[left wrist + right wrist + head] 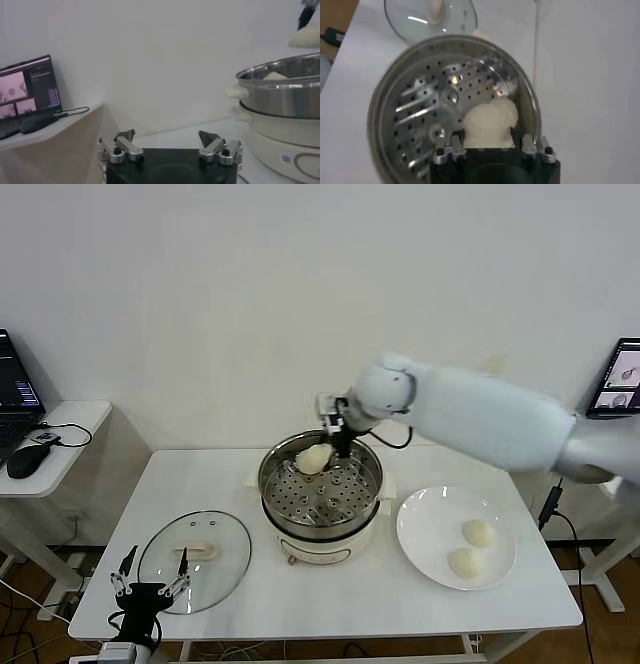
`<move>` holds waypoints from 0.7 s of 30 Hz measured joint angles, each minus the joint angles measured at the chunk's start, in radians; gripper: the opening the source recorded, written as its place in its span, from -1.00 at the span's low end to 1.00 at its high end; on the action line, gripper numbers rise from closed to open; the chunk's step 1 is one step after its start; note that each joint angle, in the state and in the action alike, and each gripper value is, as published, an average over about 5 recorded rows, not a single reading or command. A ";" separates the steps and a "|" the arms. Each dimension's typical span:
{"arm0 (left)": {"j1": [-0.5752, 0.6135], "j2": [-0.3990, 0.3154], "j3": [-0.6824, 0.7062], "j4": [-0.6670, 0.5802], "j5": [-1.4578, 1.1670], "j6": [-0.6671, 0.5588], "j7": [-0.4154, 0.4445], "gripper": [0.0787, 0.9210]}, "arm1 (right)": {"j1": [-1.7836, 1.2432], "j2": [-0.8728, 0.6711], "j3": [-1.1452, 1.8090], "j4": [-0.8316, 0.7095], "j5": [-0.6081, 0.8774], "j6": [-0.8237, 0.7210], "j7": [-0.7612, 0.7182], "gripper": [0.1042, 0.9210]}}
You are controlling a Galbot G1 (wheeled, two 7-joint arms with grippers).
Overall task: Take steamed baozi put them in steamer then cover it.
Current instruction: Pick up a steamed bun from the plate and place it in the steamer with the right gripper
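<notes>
A: Why is the right gripper [338, 446] over the steamer [322, 529]?
B: It is clamped on a baozi [313, 458], held above the perforated tray to set it inside.

A: And the left gripper [150, 581]?
B: Wide open, empty, parked beside the cover [222, 559] on the desk [350, 604]. Two baozi wait on the plate [425, 519].
</notes>
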 measured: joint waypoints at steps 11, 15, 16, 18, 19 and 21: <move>-0.004 -0.001 0.000 0.005 -0.004 -0.002 0.000 0.77 | -0.051 0.123 -0.010 -0.100 -0.009 -0.015 0.018 0.20; -0.006 0.001 -0.001 0.007 -0.007 -0.002 -0.001 0.77 | -0.066 0.152 -0.013 -0.127 -0.016 -0.016 0.017 0.20; -0.007 0.001 -0.002 0.007 -0.007 -0.003 -0.001 0.77 | -0.069 0.158 -0.013 -0.133 -0.019 -0.014 0.017 0.20; -0.007 0.001 -0.002 0.008 -0.008 -0.003 -0.001 0.77 | -0.076 0.168 -0.013 -0.145 -0.022 -0.012 0.016 0.21; -0.006 0.001 -0.002 0.008 -0.008 -0.004 -0.001 0.77 | -0.079 0.172 -0.012 -0.149 -0.024 -0.011 0.016 0.23; -0.005 0.001 -0.002 0.008 -0.008 -0.005 -0.002 0.77 | -0.083 0.176 -0.011 -0.155 -0.025 -0.011 0.016 0.33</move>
